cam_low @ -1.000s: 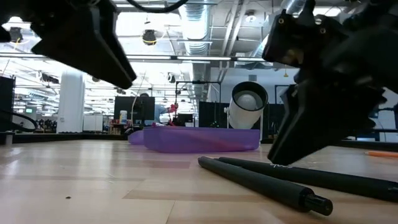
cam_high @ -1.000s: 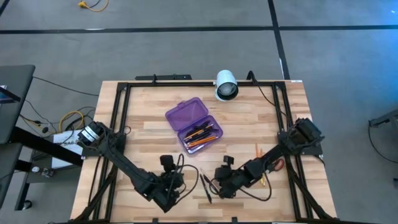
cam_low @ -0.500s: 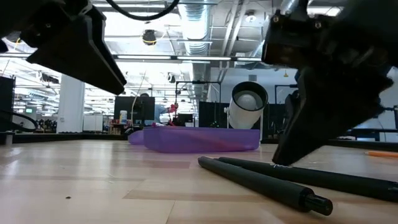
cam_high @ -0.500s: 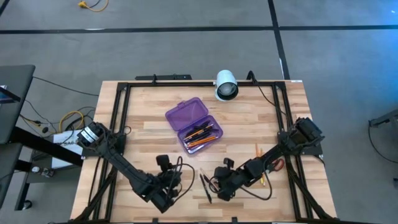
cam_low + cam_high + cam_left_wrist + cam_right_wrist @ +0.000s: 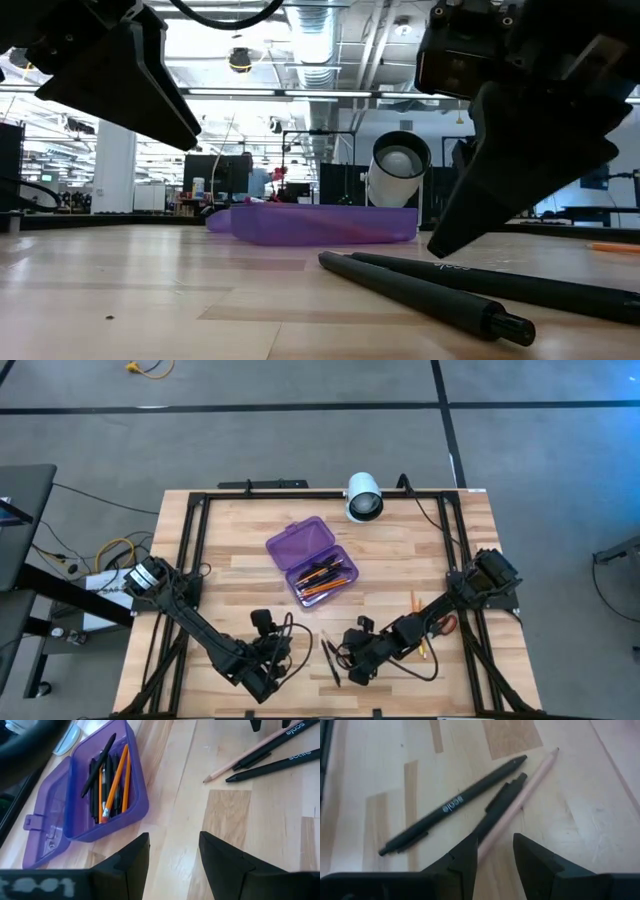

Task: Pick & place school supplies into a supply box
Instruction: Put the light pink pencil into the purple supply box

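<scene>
Black pens | white lettering, readable | right gripper parted above

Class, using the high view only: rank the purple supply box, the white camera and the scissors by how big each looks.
1. purple supply box, lid open, clearly largest.
2. white camera, noticeably smaller.
3. scissors, smallest, but partly hidden by the right arm, so their full size is unsure.

The wooden worktop with its black frame stands on a grey floor crossed by dark lines. A yellow cable lies on that floor beyond the worktop. In the low view, bright strip lights, ducts and a white pillar fill the room behind the worktop.
</scene>
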### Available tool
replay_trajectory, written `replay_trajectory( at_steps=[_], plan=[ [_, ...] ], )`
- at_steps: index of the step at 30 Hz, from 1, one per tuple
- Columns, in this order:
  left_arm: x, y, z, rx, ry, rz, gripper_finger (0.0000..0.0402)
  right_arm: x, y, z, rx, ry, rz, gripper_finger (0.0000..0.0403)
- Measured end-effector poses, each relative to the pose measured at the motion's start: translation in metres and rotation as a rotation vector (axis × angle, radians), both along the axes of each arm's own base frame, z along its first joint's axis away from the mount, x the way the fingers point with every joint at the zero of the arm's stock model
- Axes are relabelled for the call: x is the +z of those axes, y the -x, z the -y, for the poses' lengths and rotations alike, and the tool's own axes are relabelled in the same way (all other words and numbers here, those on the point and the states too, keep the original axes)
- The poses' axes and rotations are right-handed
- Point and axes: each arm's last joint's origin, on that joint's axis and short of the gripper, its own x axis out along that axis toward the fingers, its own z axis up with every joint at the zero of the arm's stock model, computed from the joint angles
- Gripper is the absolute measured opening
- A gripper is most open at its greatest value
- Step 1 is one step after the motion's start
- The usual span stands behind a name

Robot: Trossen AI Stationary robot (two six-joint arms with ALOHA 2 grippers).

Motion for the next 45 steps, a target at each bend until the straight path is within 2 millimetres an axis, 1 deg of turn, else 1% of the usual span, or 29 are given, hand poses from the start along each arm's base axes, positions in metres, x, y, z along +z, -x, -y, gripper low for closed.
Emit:
replay_trajectory(
  at_steps=[7,11,14,22,25,33,39,42,45],
  plan=[
    [0.000,0.000,0.000,0.001,-0.002,-0.001,0.0164,-0.014,-0.006,-0.005,0.014,-0.046,0.008,0.0118],
    [0.000,0.000,0.000,0.001,-0.002,-0.001,0.0164,-0.015,-0.006,-0.005,0.016,-0.043,0.000,0.0118],
    [0.000,0.000,0.000,0.001,-0.003,-0.002,0.0164,-0.013,-0.004,-0.003,0.015,-0.002,-0.005,0.0118],
    [0.000,0.000,0.000,0.001,-0.003,-0.003,0.0164,-0.018,0.002,0.006,-0.029,0.070,-0.095,0.0118],
    [0.000,0.000,0.000,0.001,-0.004,-0.002,0.0164,-0.019,0.004,0.006,-0.040,0.099,-0.092,0.0118],
    [0.000,0.000,0.000,0.001,-0.003,-0.003,0.0164,-0.020,0.011,0.012,-0.033,0.182,-0.161,0.0116],
    [0.000,0.000,0.000,0.001,-0.004,-0.004,0.0164,-0.021,0.015,0.016,-0.037,0.261,-0.190,0.0093],
    [0.000,0.000,-0.001,0.001,-0.005,-0.005,0.0164,-0.021,0.015,0.016,-0.027,0.274,-0.195,0.0066],
    [0.000,0.000,-0.001,0.001,-0.006,-0.005,0.0164,-0.021,0.016,0.017,-0.028,0.281,-0.200,0.0027]
  ],
)
